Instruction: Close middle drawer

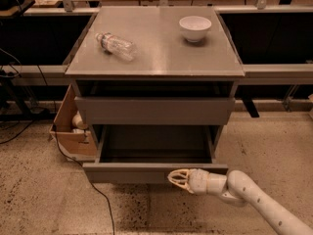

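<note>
You had the pincer [177,178] low at the lower centre of the frame, right at the front of the middle drawer [127,173], which stood pulled out beneath the bench [161,58], likely placed to push it shut (clenched or released, I cannot tell).

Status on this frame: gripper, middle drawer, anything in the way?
Gripper low, at the middle drawer front, right of centre. Drawer pulled well out, not closed. Nothing visible blocking its path.
</note>
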### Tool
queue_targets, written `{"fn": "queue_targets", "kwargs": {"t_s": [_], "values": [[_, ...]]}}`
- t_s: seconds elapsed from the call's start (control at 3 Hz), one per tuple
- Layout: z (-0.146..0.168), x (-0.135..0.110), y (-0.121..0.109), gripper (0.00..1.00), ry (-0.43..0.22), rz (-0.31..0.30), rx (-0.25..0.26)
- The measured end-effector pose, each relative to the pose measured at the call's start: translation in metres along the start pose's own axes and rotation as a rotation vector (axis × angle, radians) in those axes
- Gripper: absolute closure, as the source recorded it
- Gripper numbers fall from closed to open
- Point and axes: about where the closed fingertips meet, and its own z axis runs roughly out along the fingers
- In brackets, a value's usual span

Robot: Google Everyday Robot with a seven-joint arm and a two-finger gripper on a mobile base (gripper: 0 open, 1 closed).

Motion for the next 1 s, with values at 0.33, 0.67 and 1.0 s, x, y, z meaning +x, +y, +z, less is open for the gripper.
{"fn": "queue_targets", "kwargs": {"t_s": [0.33, 0.67, 1.0], "values": [[0.022, 0.0, -0.016, 1.0, -0.018, 0.004, 0.037], [0.043, 0.0, -0.031, 1.0, -0.033, 0.017, 0.09], [0.064, 0.002, -0.046, 1.0, -0.046, 0.035, 0.146]]}}
